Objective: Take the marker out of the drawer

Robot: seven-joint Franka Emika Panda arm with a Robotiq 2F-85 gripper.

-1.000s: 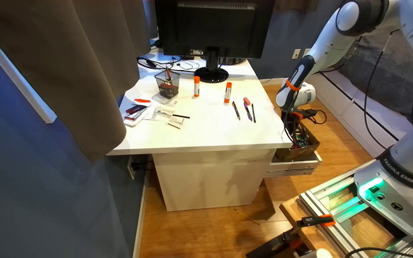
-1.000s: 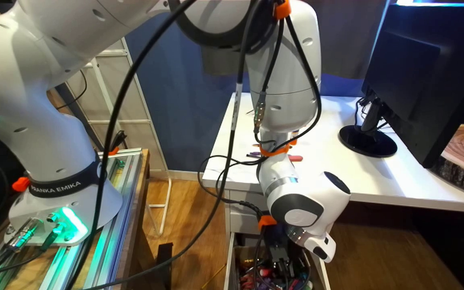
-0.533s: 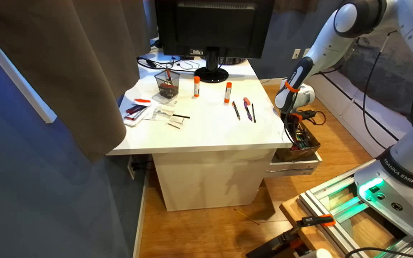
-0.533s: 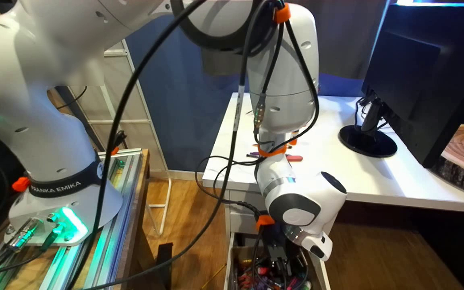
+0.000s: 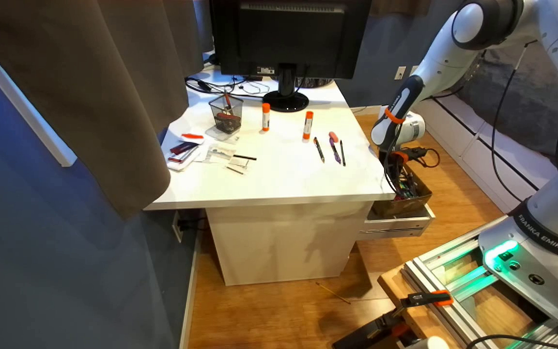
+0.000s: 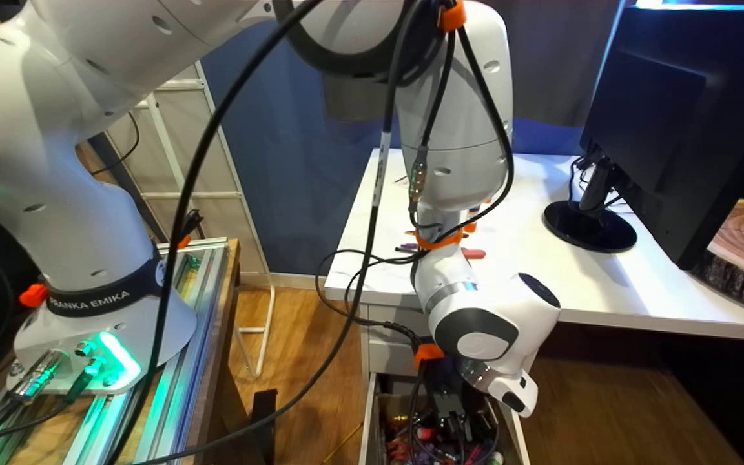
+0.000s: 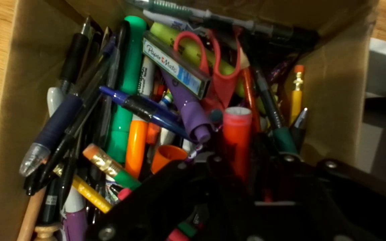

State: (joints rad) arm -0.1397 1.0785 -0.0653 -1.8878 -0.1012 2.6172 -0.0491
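Several markers [image 7: 132, 70] are held in a cardboard box [image 7: 340, 100] set in the pulled-out drawer [image 5: 397, 224], mixed with pens [image 7: 149, 112], pencils [image 7: 92, 194] and scissors [image 7: 224, 85]; which marker is meant cannot be told. The gripper [image 7: 253, 162] is held low in the box, and a red tube [image 7: 236, 134], possibly the marker sought, is seen between its fingers. Whether it is gripped or only straddled cannot be told in that darkness. If it is merely straddled, it could be left behind on lifting. If it is gripped, the purple marker [image 7: 193, 112] just to its left might be dragged up, since everything is packed tightly. The box could be shifted if its wall is caught. Black cables [image 6: 403, 330] looped by the desk [image 5: 279, 182] edge might also be snagged.
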